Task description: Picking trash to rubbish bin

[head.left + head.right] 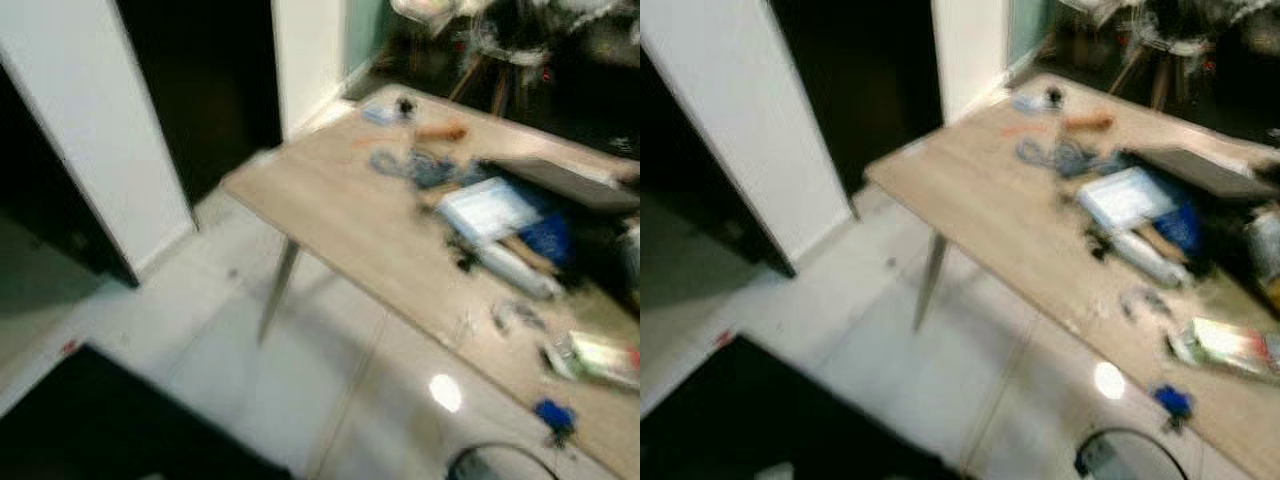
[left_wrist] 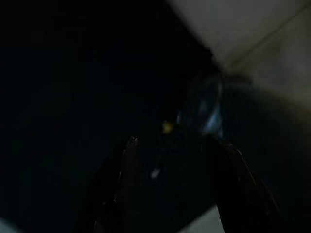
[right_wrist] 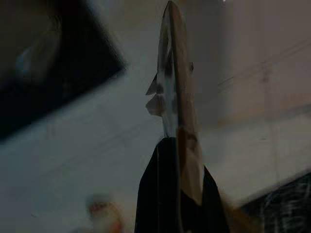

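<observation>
In the right wrist view my right gripper (image 3: pixel 177 160) is shut on a thin, flat brown piece of trash (image 3: pixel 175 73), seen edge-on and sticking out past the fingertips over pale floor. The left wrist view is very dark; my left gripper (image 2: pixel 177 150) is open, its two fingers (image 2: pixel 129 160) wide apart with nothing between them, and a round bluish shape (image 2: pixel 204 107) lies beyond. A big black shape (image 1: pixel 100 420) sits low at the near left of the blurred head views, and a curved black cable on my right arm at the bottom right. I cannot tell whether the black shape is the bin.
A long wooden table (image 1: pixel 330 210) runs along the right, cluttered with a white-blue box (image 1: pixel 490 205), a bottle (image 1: pixel 515 268), blue cable (image 1: pixel 415 165), a colourful wrapper (image 1: pixel 605 355) and a small blue item (image 1: pixel 553 413). A white wall panel (image 1: pixel 110 130) and dark doorways stand at the left. Pale tile floor (image 1: pixel 230 350) lies between.
</observation>
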Controlling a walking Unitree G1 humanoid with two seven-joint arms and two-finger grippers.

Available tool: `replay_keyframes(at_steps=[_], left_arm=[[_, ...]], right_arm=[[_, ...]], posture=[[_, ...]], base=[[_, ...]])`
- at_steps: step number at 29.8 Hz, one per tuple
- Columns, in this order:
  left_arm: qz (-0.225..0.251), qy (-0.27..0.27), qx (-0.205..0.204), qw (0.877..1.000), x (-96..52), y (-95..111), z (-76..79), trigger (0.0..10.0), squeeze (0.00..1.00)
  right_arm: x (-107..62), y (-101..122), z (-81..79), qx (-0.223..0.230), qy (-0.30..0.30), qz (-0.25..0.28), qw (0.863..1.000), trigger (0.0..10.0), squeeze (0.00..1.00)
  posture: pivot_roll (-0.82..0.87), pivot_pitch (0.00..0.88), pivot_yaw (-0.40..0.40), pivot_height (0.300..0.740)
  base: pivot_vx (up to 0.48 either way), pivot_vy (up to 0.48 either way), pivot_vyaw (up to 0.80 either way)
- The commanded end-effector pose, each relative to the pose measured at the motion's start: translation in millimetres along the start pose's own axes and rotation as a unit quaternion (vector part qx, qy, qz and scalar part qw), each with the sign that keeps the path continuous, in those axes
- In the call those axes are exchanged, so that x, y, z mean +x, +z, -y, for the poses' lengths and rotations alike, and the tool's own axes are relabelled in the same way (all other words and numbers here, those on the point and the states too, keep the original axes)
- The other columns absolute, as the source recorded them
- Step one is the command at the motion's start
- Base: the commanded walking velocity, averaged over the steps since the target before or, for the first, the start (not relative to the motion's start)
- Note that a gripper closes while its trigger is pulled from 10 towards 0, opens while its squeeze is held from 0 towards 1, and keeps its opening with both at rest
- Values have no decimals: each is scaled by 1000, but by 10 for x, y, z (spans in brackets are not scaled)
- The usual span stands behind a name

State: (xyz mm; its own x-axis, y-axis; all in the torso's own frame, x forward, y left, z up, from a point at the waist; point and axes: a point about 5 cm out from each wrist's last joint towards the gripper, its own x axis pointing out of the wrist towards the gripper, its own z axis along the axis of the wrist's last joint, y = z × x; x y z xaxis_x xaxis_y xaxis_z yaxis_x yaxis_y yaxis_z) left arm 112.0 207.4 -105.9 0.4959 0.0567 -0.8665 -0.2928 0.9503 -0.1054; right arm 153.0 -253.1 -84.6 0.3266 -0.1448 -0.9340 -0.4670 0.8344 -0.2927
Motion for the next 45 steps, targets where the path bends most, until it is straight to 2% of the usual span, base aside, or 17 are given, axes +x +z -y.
replay_keyframes(at_steps=[1, 4, 9, 12, 16, 23, 24, 32, 33, 36, 39, 44, 45], left_arm=[[13, -8, 3, 1000, 27, 88, 62, 10000, 0], [12, -11, 13, 1000, 33, 105, 73, 10000, 0], [-2, -10, 22, 1000, 24, 43, 74, 10000, 0], [-5, -7, 15, 1000, 18, 7, 75, 10000, 0], [-12, -2, 17, 1000, 8, -28, 51, 10000, 0], [7, 10, 17, 1000, 14, 89, -36, 10000, 0], [17, 13, 16, 1000, 10, 140, -85, 10000, 0], [24, 36, 8, 999, -22, 149, -228, 10000, 0], [23, 46, 3, 999, -37, 111, -259, 10000, 0], [19, 53, -2, 998, -52, 62, -284, 10000, 0], [1, 59, -6, 998, -89, -82, -310, 10000, 0], [-13, 58, 4, 998, -99, -138, -307, 10000, 0], [-8, 55, 7, 998, -85, -96, -294, 10000, 0]], right_arm=[[-1, 123, 34, 9, -22, 28, 999, 10000, 0], [-18, 274, 135, 29, -46, 55, 997, 10000, 0], [-32, 441, 168, 38, -44, 74, 996, 10000, 0], [-29, 475, 141, 37, -41, 75, 996, 10000, 0], [-14, 519, 16, 37, -22, 80, 996, 10000, 0], [-1, 526, -114, 26, -1, 81, 996, 10000, 0], [3, 528, -157, 23, 5, 81, 996, 10000, 0], [8, 528, -240, 3, 24, 79, 997, 10000, 0], [11, 515, -258, -11, 27, 76, 997, 10000, 0], [12, 505, -274, -17, 31, 74, 997, 10000, 0], [10, 531, -298, -32, 39, 77, 996, 10000, 0], [7, 562, -280, -17, 35, 83, 996, 10000, 0], [8, 553, -289, -15, 36, 82, 996, 10000, 0]], posture=[[35, 23, -20, 740], [31, 13, -16, 740], [32, 1, -18, 740], [38, 0, -16, 740], [36, 0, -6, 740], [61, 16, -3, 740], [69, 17, -2, 740], [104, 36, -17, 740], [127, 32, -29, 740], [130, 31, -35, 740], [108, 32, -22, 740], [105, 31, -3, 740], [116, 31, -3, 740]], base=[[0, 0, 794], [0, 0, 794], [0, 0, 794], [0, 0, 794], [0, 0, 794], [0, 0, 794], [0, 0, 794], [0, 0, 794], [0, 0, 794], [0, 0, 794], [0, 0, 794], [0, 0, 794], [0, 0, 794]])
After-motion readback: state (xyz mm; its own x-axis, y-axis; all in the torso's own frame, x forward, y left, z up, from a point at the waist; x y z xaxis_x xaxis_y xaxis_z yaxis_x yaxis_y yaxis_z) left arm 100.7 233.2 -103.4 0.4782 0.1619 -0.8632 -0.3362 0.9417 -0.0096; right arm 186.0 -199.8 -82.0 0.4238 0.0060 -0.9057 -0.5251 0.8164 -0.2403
